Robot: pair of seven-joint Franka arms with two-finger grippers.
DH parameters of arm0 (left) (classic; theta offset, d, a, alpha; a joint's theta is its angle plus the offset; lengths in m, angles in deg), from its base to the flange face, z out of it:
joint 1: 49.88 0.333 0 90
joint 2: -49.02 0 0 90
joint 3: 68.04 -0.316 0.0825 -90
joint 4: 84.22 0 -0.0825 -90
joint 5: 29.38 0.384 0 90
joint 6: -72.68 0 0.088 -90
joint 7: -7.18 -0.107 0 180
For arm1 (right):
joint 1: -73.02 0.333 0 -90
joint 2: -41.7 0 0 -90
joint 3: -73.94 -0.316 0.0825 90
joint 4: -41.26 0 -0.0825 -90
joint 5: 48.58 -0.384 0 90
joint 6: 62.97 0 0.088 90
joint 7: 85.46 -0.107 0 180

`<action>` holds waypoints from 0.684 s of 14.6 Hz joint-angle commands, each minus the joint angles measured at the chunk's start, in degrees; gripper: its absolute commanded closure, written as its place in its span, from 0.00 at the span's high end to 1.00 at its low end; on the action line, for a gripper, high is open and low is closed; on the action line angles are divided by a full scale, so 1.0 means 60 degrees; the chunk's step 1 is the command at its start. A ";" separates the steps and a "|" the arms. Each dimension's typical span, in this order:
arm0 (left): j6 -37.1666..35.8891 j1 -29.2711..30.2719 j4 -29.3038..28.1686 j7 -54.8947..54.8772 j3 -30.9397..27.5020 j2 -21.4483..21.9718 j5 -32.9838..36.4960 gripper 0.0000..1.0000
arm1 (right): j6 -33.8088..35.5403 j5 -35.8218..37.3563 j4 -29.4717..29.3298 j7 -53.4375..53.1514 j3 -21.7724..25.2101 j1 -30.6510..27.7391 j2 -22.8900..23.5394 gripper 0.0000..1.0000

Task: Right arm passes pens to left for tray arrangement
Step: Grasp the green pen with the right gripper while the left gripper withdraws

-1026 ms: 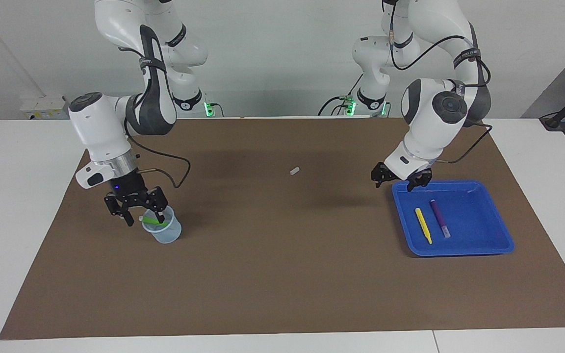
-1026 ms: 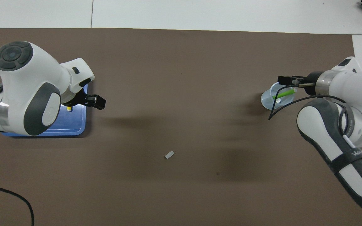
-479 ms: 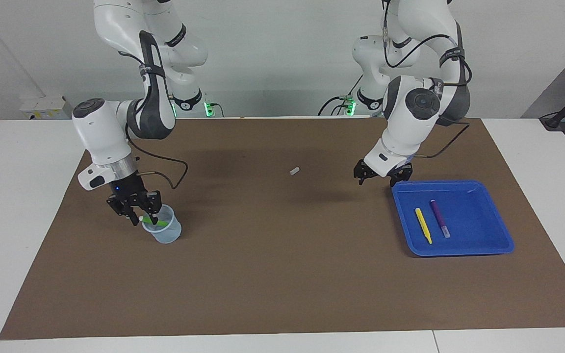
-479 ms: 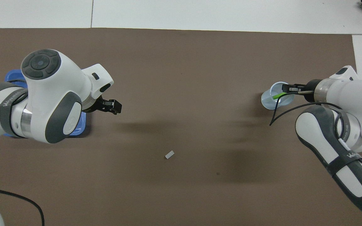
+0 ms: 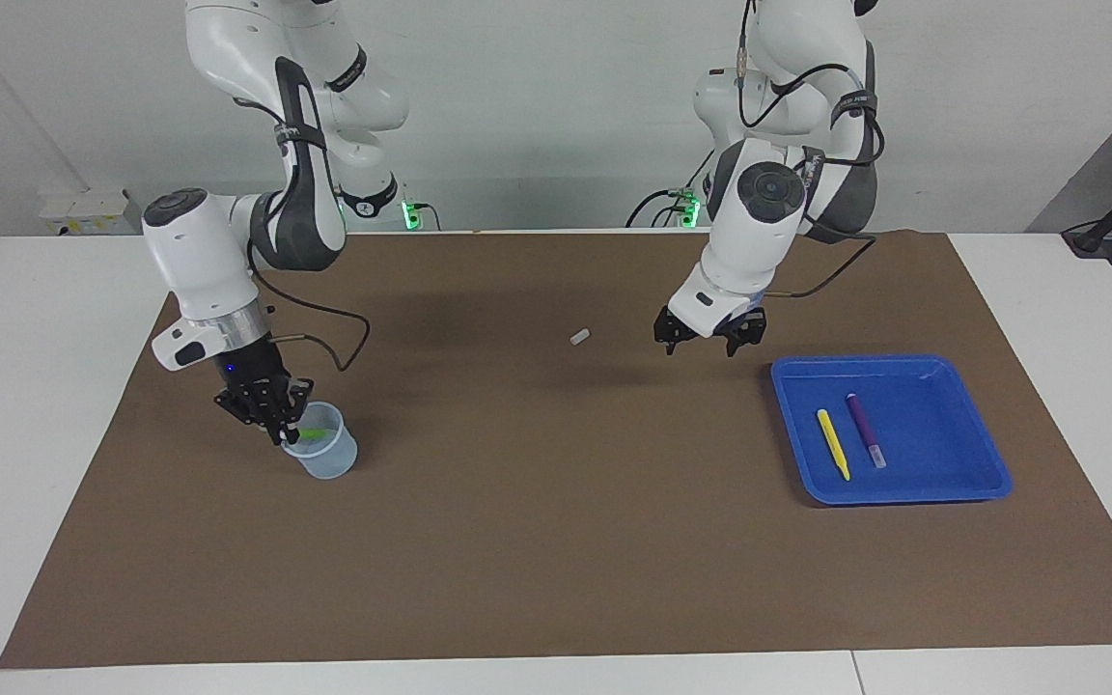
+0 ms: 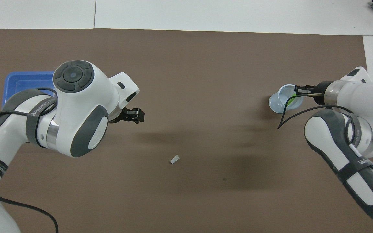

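In the facing view, the right arm's claw (image 5: 278, 422) is dipped into the mouth of a small translucent bluish cup (image 5: 326, 456) at the right arm's end of the tabletop (image 5: 537, 541). Its fingers have drawn narrow around the bright green pen (image 5: 313, 436), which leans inside the cup; whether the grip is firm I cannot tell. A tiny white stub (image 5: 579, 337) lies alone on the brown mat near the middle, nearer to the robots than the cup. The left arm's claw (image 5: 708, 337) hangs in the air with its fingers spread wide and nothing between them, over bare mat between the stub and the blue tray (image 5: 981, 454). The tray sits toward the left arm's end of the tabletop. In it lie the yellow pen (image 5: 832, 443) and the purple pen (image 5: 864, 430), side by side, close but apart.
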State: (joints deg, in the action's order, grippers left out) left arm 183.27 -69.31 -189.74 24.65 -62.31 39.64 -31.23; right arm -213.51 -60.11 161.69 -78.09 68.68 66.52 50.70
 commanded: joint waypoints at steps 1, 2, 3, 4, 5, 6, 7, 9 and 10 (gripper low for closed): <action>0.0186 -0.0189 -0.0329 0.0135 -0.0120 0.0303 -0.0598 1.00 | 0.0055 0.0280 0.0012 -0.0232 -0.0061 -0.0030 -0.0299 0.00; 0.0171 -0.0450 -0.0329 0.0164 -0.0120 0.0303 -0.0600 1.00 | 0.0186 0.0280 -0.0090 -0.0231 -0.0075 -0.0030 -0.0445 0.00; 0.0186 -0.0685 -0.0329 0.0208 -0.0120 0.0303 -0.0600 1.00 | 0.0507 0.0295 -0.0280 -0.0246 -0.0076 -0.0015 -0.0621 0.00; 0.0186 -0.0847 -0.0329 0.0281 -0.0120 0.0318 -0.0629 1.00 | 0.0916 0.0295 -0.0543 -0.0290 -0.0090 -0.0001 -0.0782 0.00; 0.0287 -0.1037 -0.0329 0.0514 -0.0105 0.0318 -0.0644 1.00 | 0.1486 0.0295 -0.0922 -0.0290 -0.0105 0.0000 -0.0928 0.00; 0.0564 -0.1227 -0.0329 0.0762 -0.0105 0.0303 -0.0673 1.00 | 0.2057 0.0295 -0.1318 -0.0305 -0.0105 0.0000 -0.1046 0.00; 0.0871 -0.1461 -0.0372 0.1185 -0.0105 0.0303 -0.0746 1.00 | 0.2672 0.0295 -0.1786 -0.0377 -0.0119 0.0000 -0.1105 0.00; 0.1181 -0.1813 -0.0416 0.1745 -0.0105 0.0289 -0.0761 1.00 | 0.3786 0.0295 -0.2738 -0.0946 -0.0222 0.0014 -0.1106 0.00; 0.1226 -0.1946 -0.0402 0.1833 -0.0105 0.0289 -0.0761 1.00 | 0.4386 0.0280 -0.3178 -0.1471 -0.0222 0.0130 -0.1091 0.00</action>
State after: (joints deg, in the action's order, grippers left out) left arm 188.39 -78.93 -190.02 33.65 -62.00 39.82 -35.02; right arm -193.09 -59.98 148.45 -81.41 67.91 66.75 43.04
